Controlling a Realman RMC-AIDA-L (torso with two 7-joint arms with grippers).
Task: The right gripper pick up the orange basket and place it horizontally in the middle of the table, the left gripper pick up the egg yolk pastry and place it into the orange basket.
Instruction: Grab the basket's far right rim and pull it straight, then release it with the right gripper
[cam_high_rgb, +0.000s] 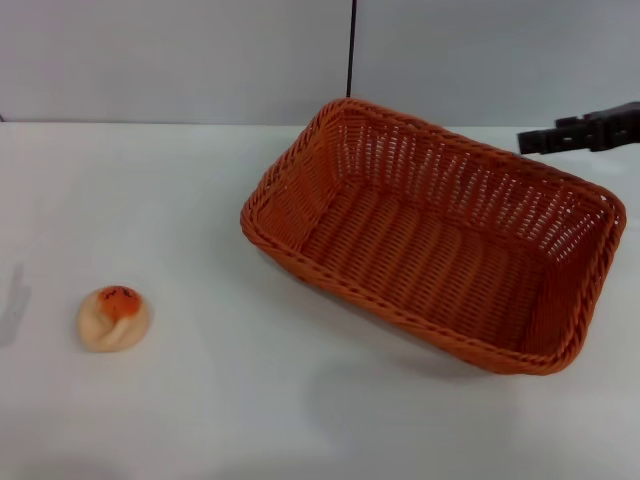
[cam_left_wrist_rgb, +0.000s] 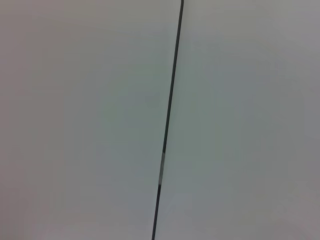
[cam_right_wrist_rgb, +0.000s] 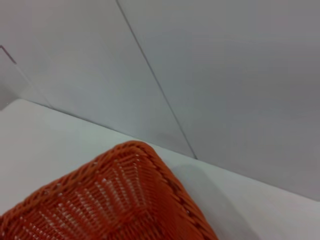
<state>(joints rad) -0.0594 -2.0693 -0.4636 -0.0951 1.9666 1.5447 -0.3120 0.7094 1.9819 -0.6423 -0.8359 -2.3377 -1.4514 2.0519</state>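
The orange basket (cam_high_rgb: 440, 240) rests on the white table (cam_high_rgb: 200, 200), right of centre, turned at an angle with its open side up and nothing inside. One of its braided corners (cam_right_wrist_rgb: 135, 200) fills the near part of the right wrist view. My right gripper (cam_high_rgb: 527, 141) hovers at the far right, just behind and above the basket's far rim, apart from it. The egg yolk pastry (cam_high_rgb: 114, 318) lies alone on the table at the near left, orange patch up. My left gripper is out of view; the left wrist view holds only wall.
A grey wall with a thin dark vertical seam (cam_high_rgb: 351, 50) stands behind the table. Bare tabletop stretches between the pastry and the basket. A faint shadow (cam_high_rgb: 14, 300) falls at the far left edge.
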